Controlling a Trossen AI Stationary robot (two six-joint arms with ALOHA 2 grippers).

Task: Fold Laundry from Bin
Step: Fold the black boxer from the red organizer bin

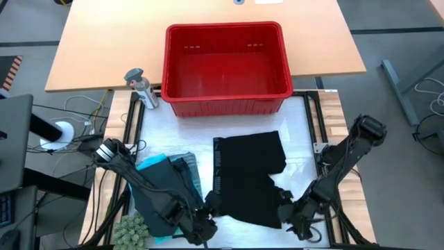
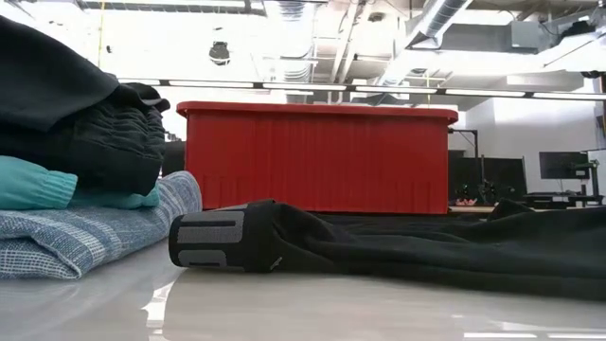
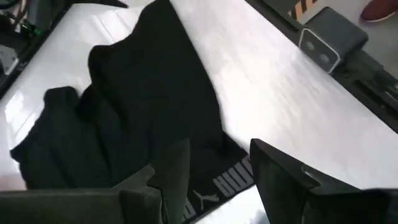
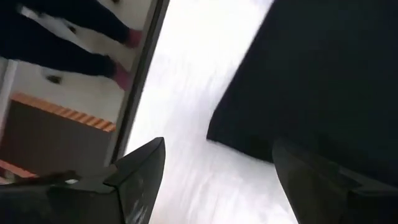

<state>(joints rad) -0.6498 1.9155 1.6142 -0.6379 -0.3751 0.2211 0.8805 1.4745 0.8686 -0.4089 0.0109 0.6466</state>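
A black garment (image 1: pixel 250 177) lies spread flat on the white table, its grey-lettered waistband (image 3: pixel 230 177) along the left edge. My left gripper (image 1: pixel 208 221) is open over the near waistband corner (image 2: pixel 213 242). My right gripper (image 1: pixel 288 212) is open at the garment's near right edge (image 4: pixel 249 140), with one finger over the cloth and one over bare table. At the left lies a pile: a blue-grey striped garment (image 2: pixel 85 237) at the bottom, a turquoise one (image 2: pixel 38 185) on it and a black one (image 2: pixel 85 114) on top. The red bin (image 1: pixel 225 28) stands at the far side.
A small grey bottle (image 1: pixel 142 87) stands left of the bin. A green knobbly object (image 1: pixel 132 229) sits at the near left corner. Bare white table shows between the black garment and the bin. A person's legs (image 4: pixel 74 43) show beyond the table's edge.
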